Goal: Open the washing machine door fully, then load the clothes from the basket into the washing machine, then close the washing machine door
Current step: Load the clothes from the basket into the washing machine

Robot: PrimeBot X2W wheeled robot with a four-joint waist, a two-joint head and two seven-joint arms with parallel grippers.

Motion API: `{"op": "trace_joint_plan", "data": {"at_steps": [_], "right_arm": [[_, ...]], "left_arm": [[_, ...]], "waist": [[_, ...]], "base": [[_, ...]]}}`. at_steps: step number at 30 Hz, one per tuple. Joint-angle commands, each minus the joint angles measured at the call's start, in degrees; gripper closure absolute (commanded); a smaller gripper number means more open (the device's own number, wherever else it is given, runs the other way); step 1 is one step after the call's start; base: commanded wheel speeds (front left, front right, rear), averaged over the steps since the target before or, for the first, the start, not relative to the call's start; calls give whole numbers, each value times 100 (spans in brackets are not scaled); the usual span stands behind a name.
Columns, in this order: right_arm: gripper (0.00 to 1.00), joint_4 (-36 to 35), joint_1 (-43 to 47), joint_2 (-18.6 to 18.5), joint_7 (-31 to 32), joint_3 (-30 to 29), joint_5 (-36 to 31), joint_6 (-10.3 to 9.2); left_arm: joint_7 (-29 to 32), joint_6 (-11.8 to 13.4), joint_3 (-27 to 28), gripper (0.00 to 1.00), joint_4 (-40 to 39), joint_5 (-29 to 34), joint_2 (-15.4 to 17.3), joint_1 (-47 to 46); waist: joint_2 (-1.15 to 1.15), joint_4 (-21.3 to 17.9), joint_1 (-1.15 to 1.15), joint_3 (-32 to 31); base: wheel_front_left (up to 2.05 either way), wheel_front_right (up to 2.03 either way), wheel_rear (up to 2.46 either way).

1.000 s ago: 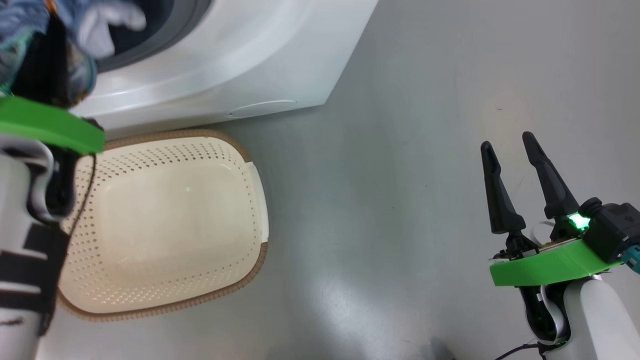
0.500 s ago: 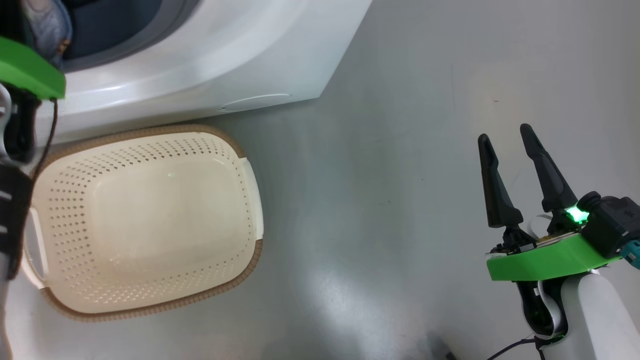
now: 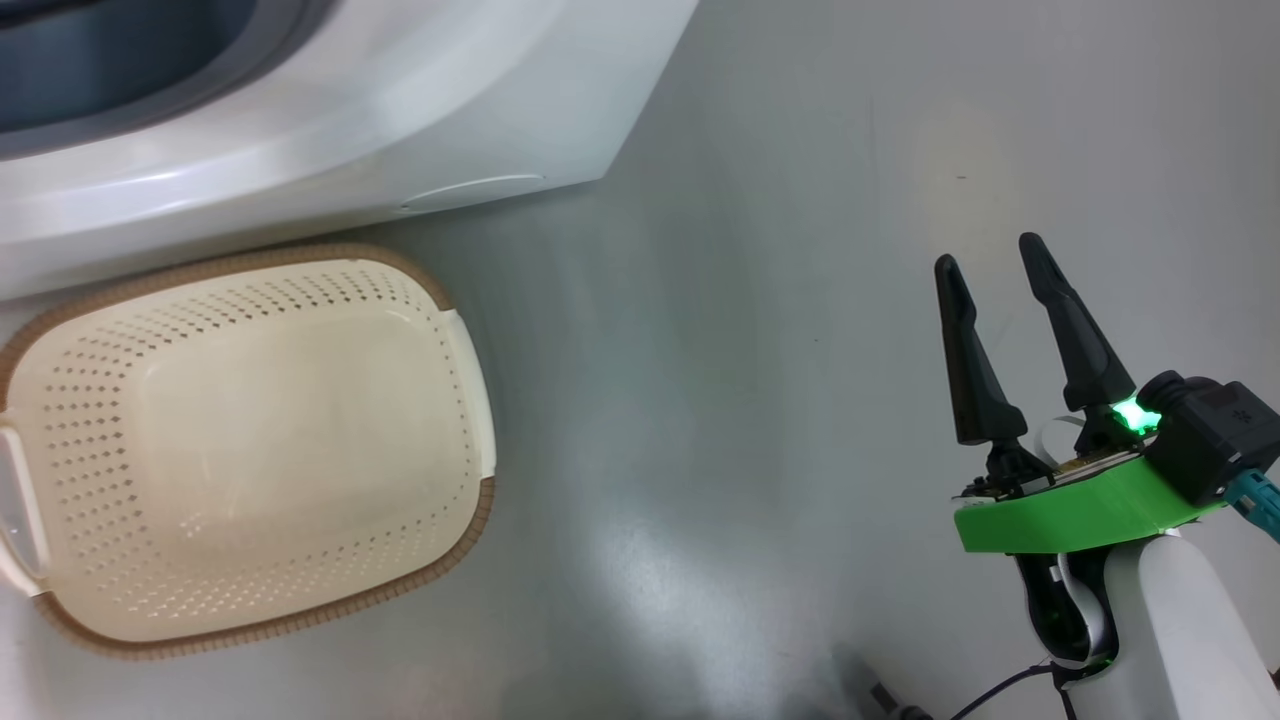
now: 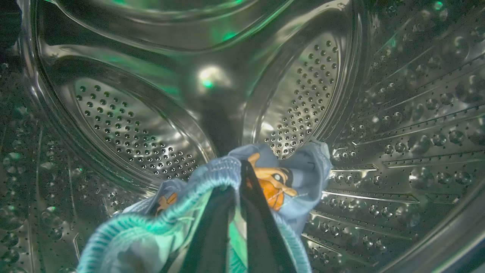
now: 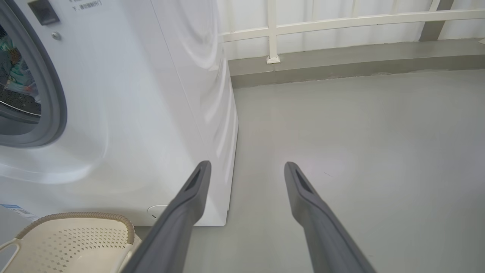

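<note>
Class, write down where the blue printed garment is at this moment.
The blue printed garment sits low and central in the left wrist view, inside the steel drum, pinched in the left pincer.

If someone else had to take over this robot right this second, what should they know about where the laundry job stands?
Left gripper: fingers shut on the light blue printed clothes, deep inside the steel drum; not yet let go.
Right gripper: open, holding nothing, above the floor to the right of the basket.
Basket: on the floor in front of the washing machine; looks empty in the head view.
Done: basket emptied, clothes brought into the drum.
Left: release the clothes, pull the left arm out, close the washing machine door.
</note>
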Motion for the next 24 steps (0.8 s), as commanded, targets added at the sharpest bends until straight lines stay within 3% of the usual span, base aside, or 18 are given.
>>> {"op": "trace_joint_plan", "data": {"at_steps": [1,5,6,7,8,9,24], "right_arm": [[0,-128,30,42,-43,148,1,48],[0,-102,9,77,-43,183,-1,48],[0,-98,8,82,-43,189,-2,48],[0,-95,3,86,-43,194,-2,48],[0,-91,0,89,-43,195,-3,48],[0,-88,-1,88,-43,193,-3,48],[0,-85,-17,64,-43,169,4,48]], "left_arm": [[-30,26,288,100,-187,193,236,73],[-30,4,427,100,107,403,127,204],[-30,0,438,76,179,451,111,204],[-30,-4,453,32,252,482,92,195],[-30,-7,446,5,348,513,75,182],[-30,-10,425,0,407,558,68,156],[-30,-18,151,0,584,394,25,96]], "waist": [[0,-57,0,32],[0,-93,0,43],[0,-96,0,47],[0,-99,0,54],[0,-98,0,54],[0,-96,0,56],[0,-18,0,27]], "base": [[0,0,0],[0,0,0],[0,0,0],[0,0,0],[0,0,0],[0,0,0],[0,0,0]]}}
